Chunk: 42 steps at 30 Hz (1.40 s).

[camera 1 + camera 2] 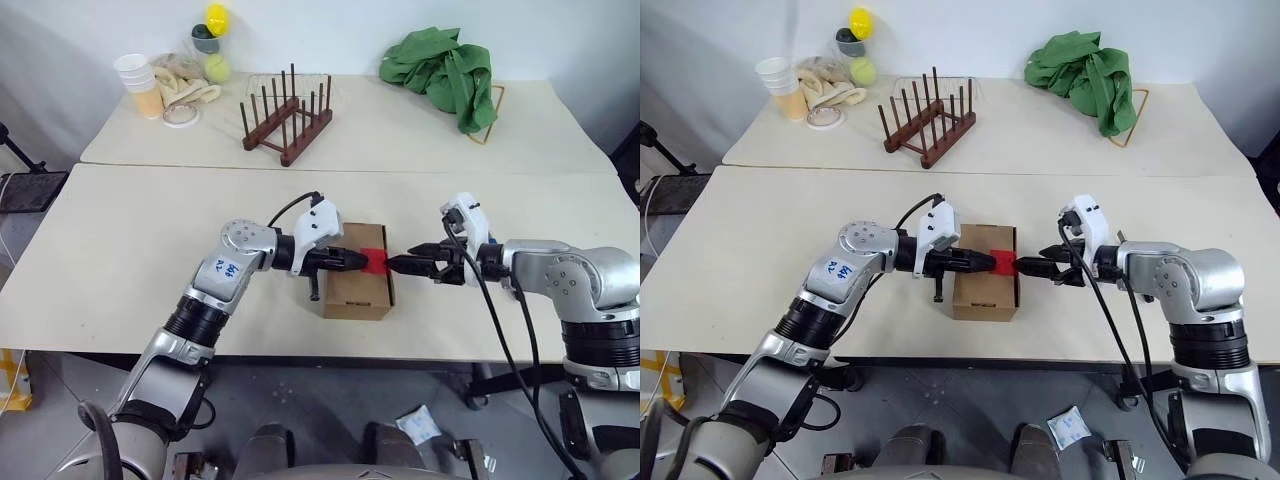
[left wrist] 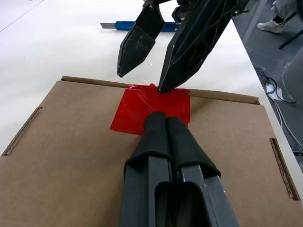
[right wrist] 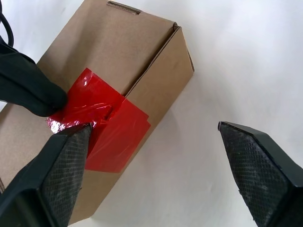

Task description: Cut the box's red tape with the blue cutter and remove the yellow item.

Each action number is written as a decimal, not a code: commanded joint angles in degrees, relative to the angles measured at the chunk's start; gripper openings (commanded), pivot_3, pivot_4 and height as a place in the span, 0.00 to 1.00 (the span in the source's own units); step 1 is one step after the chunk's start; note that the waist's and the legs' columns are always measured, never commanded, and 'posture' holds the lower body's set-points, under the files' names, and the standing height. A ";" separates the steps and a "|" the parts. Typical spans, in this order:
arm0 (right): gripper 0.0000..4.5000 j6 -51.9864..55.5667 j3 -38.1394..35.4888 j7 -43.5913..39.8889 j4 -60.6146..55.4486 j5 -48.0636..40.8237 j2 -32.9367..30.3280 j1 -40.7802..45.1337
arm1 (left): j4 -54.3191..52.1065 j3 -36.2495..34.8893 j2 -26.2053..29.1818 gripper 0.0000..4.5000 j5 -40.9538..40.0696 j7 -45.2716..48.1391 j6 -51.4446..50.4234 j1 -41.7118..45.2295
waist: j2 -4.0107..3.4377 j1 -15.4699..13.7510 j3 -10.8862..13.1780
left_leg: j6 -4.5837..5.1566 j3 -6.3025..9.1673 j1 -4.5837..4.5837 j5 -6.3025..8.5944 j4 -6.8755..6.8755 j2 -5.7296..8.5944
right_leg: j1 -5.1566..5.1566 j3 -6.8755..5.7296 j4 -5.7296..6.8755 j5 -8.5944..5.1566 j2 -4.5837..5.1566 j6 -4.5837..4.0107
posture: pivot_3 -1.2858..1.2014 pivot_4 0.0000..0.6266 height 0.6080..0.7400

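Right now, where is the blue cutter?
The blue cutter lies flat on the white table just past the box, beyond the right hand, seen in the left wrist view.

Both arms reach inward, left claw [image 1: 362, 261] closed, right claw [image 1: 397, 265] spread wide, tips nearly meeting.

right gripper [image 3: 156, 165]: two black textured fingers spread wide, one fingertip against the crumpled edge of the bright red tape patch [image 3: 106, 120] | small brown cardboard box [image 3: 113, 61]: tape folds over its top edge and down the side, on a white tabletop [image 3: 246, 61] | left gripper's black tip [image 3: 28, 87]: pressing on the tape from the opposite side
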<state>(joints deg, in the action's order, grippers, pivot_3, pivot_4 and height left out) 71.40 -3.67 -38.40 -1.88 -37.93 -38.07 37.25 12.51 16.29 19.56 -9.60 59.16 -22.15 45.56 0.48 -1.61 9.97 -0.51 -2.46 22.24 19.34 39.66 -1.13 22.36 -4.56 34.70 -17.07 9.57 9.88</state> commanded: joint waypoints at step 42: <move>0.98 0.49 -3.69 -12.16 6.37 1.81 -8.79 -1.43 | -1.18 0.77 3.96 0.00 1.36 1.18 -0.61 -3.18 | 0.10 0.78 -0.17 | 0.00 -0.08 -0.06 0.00 -0.13 -0.04 | 0.04 0.02 -0.12 -0.01 -0.01 -0.03 | 0.52 0.24 1.00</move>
<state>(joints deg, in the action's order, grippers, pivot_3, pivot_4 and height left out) 68.54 -6.05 -49.10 3.77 -33.43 -46.73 34.62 9.92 16.06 22.57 -9.64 59.95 -22.22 44.22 0.58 -0.82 9.80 -0.51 -2.54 22.17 19.33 39.52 -1.18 22.40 -4.54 34.58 -17.09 9.55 9.84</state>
